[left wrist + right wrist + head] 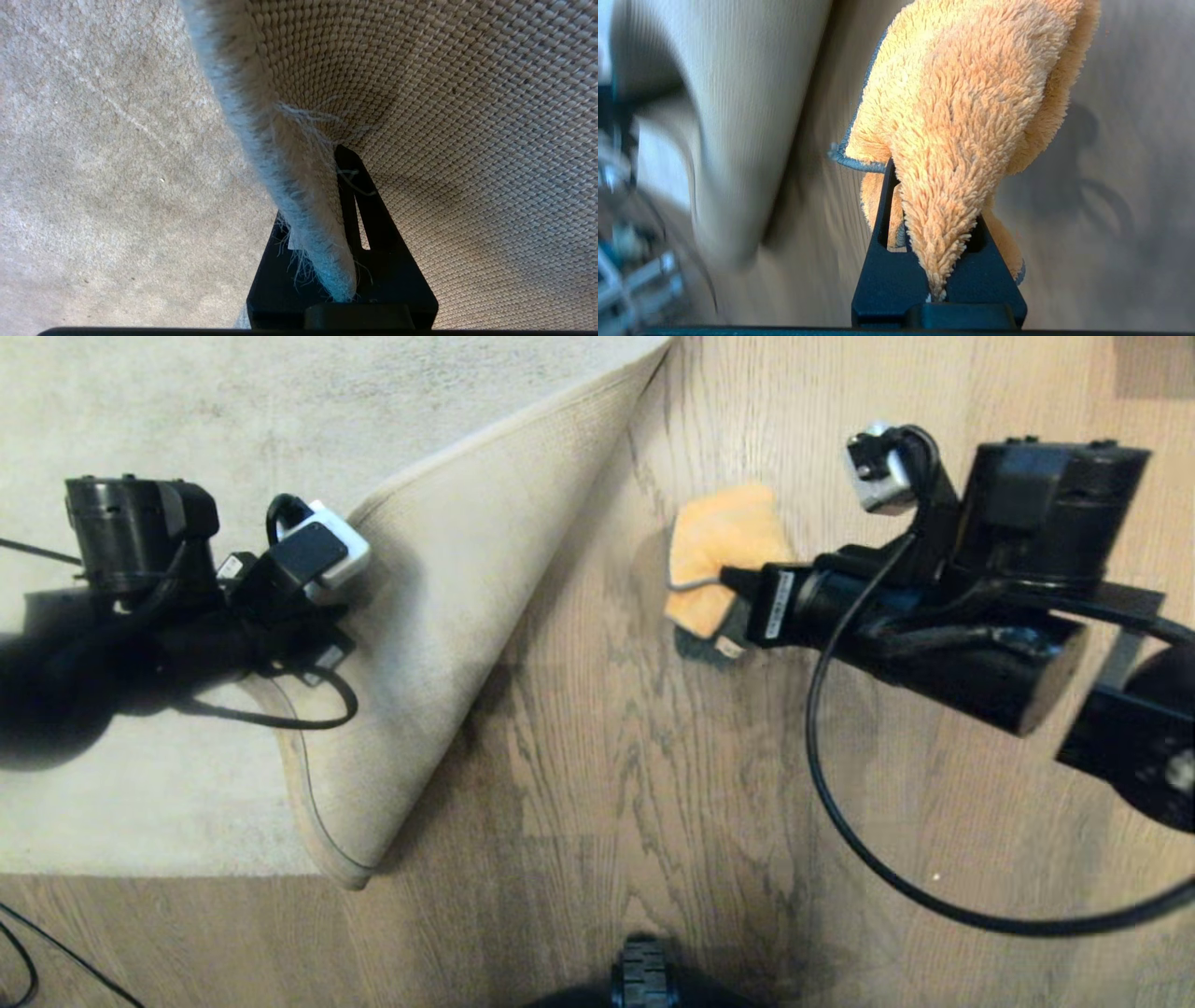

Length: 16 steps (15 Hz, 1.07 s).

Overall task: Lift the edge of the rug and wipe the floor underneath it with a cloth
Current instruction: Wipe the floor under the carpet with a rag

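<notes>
The left end effector is clamped on the rug edge, holding it folded back over the rug. The right end effector pinches the cloth on the floor beside the raised edge.

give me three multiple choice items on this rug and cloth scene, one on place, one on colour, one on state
1. Where is the cloth in the head view?
A. on the rug's pile
B. over bare floor, right of the folded rug edge
C. under the fold

2. What colour is the cloth?
A. orange-yellow
B. pink
C. blue

3. What state is the rug edge in?
A. flat on the floor
B. rolled into a tube
C. folded back with its woven underside showing, pinched in the left gripper

Answers:
1 B: wood planks surround the cloth, which the right gripper holds.
2 A: fluffy orange-yellow pile shows in the right wrist view.
3 C: the left wrist view shows the edge clamped between the fingers.
</notes>
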### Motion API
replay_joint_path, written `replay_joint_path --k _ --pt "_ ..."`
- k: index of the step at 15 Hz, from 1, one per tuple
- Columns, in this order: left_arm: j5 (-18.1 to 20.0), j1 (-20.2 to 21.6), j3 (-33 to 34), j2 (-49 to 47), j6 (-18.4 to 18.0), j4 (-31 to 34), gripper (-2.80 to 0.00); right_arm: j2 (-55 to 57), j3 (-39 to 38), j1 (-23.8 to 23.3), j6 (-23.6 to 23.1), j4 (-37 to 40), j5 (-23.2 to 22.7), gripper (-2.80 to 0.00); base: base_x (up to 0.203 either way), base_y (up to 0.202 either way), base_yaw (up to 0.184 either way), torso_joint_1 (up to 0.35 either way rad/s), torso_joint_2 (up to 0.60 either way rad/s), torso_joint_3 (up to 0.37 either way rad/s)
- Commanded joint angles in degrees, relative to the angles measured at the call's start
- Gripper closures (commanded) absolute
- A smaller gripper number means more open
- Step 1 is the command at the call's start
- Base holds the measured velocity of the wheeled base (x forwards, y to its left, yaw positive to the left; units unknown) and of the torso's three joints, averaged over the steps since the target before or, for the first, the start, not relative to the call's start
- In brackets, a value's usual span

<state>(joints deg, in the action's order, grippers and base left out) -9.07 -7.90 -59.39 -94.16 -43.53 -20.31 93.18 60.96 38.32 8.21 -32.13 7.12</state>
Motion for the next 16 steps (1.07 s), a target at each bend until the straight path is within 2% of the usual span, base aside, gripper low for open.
replay_joint_path --k 1,5,7,9,13,16 --pt "-0.1 0.0 0.0 -0.1 -0.2 -0.2 0.00 -10.7 -10.0 0.1 -0.4 0.6 0.0 0.00 0.000 0.000 0.000 0.000 0.00 0.000" --pt "-0.1 -0.7 0.1 -0.1 -0.2 -0.2 0.00 -13.6 -25.0 1.3 -1.2 0.2 -0.6 0.00 0.000 0.000 0.000 0.000 0.00 0.000" --pt "-0.2 -1.0 0.2 -0.1 -0.3 -0.1 0.00 -9.6 -27.7 2.3 -1.4 -0.8 -2.8 0.00 0.000 0.000 0.000 0.000 0.00 0.000" --pt "-0.2 -1.3 0.1 -0.3 -0.2 -0.2 0.00 -3.2 -28.2 3.2 -1.4 -5.0 -4.3 0.00 0.000 0.000 0.000 0.000 0.00 0.000" --pt "-0.2 -1.5 0.1 -0.5 -0.4 -0.1 0.00 13.9 -27.0 5.9 -1.1 -20.9 -5.2 0.00 0.000 0.000 0.000 0.000 0.00 0.000" --pt "-0.2 -1.4 0.1 -0.6 -0.4 -0.1 0.00 24.1 -21.5 9.1 -1.0 -27.4 -5.3 0.00 0.000 0.000 0.000 0.000 0.00 0.000"
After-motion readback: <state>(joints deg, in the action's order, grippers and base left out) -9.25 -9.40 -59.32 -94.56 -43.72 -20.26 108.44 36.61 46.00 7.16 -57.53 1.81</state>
